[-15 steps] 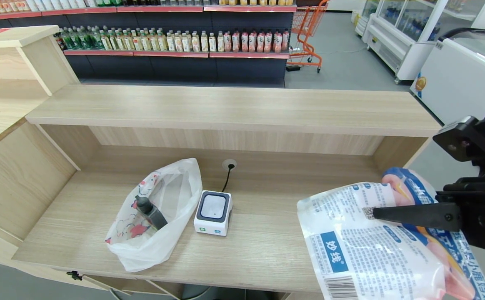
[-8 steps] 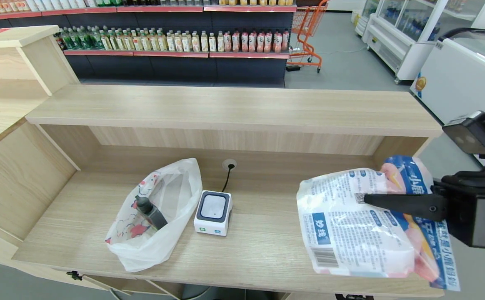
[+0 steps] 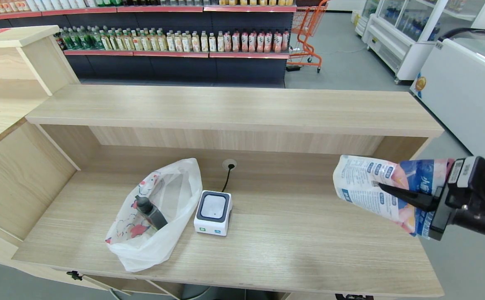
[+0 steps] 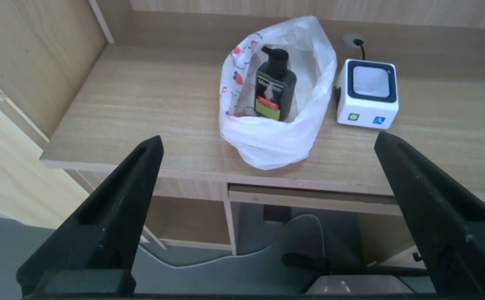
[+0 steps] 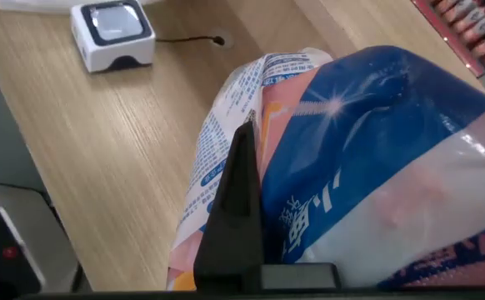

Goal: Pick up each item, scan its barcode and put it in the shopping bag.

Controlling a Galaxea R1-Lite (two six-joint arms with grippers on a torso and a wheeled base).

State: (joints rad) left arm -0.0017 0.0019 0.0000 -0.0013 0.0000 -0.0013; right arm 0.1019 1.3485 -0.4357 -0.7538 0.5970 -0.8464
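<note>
The left end effector hangs before the front edge of the table, its two fingers spread wide apart with nothing between them. The table is boxed in by a side panel on the left, a back wall under a raised ledge, and a short panel at the rear right; its front edge is open.

At the left of the surface lies the shopping bag, a thin white plastic one with its mouth toward the back wall and a dark pump bottle inside. Just beside the bag on its right stands the scanner, a small white box with a dark-framed window on top and a black cable running to a hole in the table top near the back wall. From the scanner rightward the wood is bare all the way to the right edge.

Over that right end the packet is held up in the air. It is a soft plastic pouch, white with blue printed panels at its left part, blue and pink toward the right. The right end effector comes in from the right edge and is clamped on the packet, one black finger lying across its white face. The packet is well apart from the scanner and the bag.
</note>
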